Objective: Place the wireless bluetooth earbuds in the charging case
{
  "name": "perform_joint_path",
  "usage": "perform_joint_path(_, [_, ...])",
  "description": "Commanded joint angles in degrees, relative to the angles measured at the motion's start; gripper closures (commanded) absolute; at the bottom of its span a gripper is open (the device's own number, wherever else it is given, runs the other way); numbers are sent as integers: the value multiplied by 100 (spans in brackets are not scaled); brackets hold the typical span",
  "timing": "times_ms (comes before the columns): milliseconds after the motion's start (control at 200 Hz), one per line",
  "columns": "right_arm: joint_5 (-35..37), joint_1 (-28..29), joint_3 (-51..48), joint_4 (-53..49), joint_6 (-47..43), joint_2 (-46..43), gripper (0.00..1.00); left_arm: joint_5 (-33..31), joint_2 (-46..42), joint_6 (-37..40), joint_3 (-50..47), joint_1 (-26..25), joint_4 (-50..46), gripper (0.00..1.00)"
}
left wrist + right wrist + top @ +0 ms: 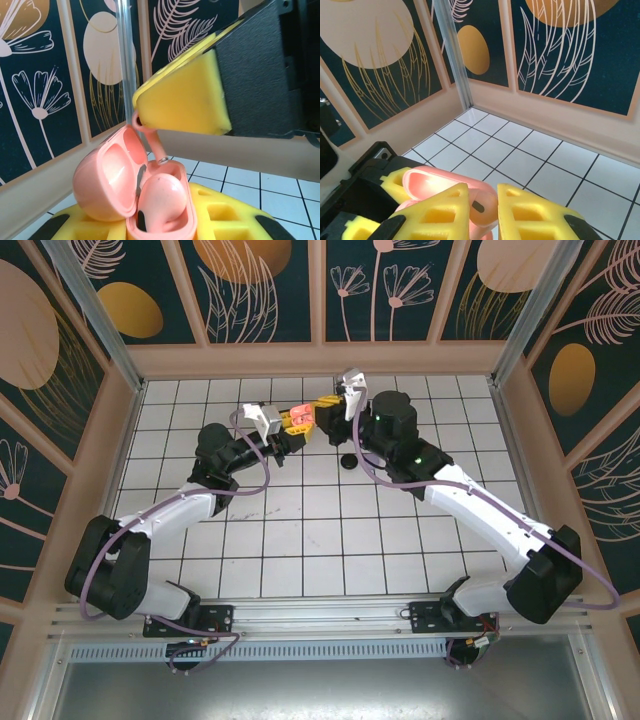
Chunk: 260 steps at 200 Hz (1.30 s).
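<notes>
Floral panels wall in a white-tiled bench (300,540); both arms meet above its far middle.

Left of the meeting point, the left pincer (292,425) is closed on the salmon charging case (107,182). The lid is swung open toward the back wall and the well faces up. I judge the case is held off the tiles so the other arm can work from above.

One salmon earbud (162,197) lies in the case's open well, bulb up. I can't tell whether it is fully seated. A second salmon earbud hangs stem down over the case's far rim from the pads above.

Above and right of the case sits the right pincer (483,190). Its pads stand at a narrow gap with salmon plastic showing between them. It clamps the second earbud.

Further right of the case, down on the tiles, is a small dark object (348,461), too small to identify.

Room: the case is well clear of the back wall, with open tiles on its near side. The tight spot is the lid edge and second earbud, just beside the right pad. I judge any retreat should go straight up.
</notes>
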Motion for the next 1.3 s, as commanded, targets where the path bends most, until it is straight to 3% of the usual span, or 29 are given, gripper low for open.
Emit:
perform_joint_path(0, [-95, -65, -66, 270, 78, 91, 83, 152, -155, -77, 160, -28, 297, 100])
perform_joint_path(741, [149, -50, -50, 91, -91, 171, 85, 154, -173, -76, 205, -46, 280, 100])
perform_joint_path(1296, [1201, 730, 180, -358, -1223, 434, 86, 35, -169, -25, 259, -55, 179, 100])
